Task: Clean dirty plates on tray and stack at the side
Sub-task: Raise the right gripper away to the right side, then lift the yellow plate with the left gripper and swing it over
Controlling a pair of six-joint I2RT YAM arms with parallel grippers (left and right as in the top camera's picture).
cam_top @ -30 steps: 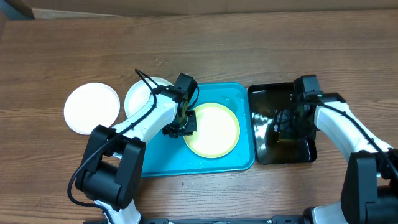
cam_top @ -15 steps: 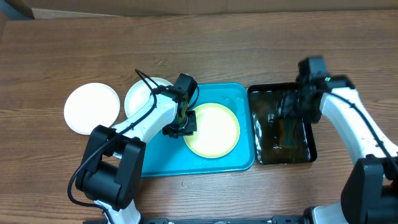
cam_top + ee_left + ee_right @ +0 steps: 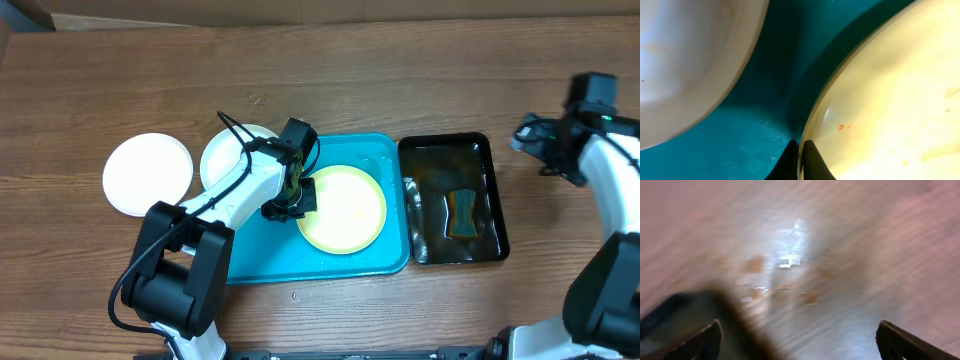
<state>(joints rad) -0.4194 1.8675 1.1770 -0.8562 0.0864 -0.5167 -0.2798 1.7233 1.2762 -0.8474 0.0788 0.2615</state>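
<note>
Left gripper [image 3: 296, 202] is pinched shut on the left rim of the yellow-green plate [image 3: 342, 208], which lies flat in the turquoise tray [image 3: 390, 255]. In the left wrist view the fingers meet edge-on over the rim, a thin hold. A few orange specks [image 3: 841, 126] show just inside that rim. One white plate [image 3: 232, 155] sits at the tray's left edge, the other white plate [image 3: 148, 173] on the table further left. Right gripper [image 3: 542, 150] stands wide and empty over bare wood, right of the black tray [image 3: 495, 190] where the sponge [image 3: 461, 213] lies. Judged step: carry the plate out to the stack. Raise the rim slowly — a wet edge could slip from so narrow a pinch — keep the tilt low, clear the tray's raised rim, then lower it centred on a white plate.
</note>
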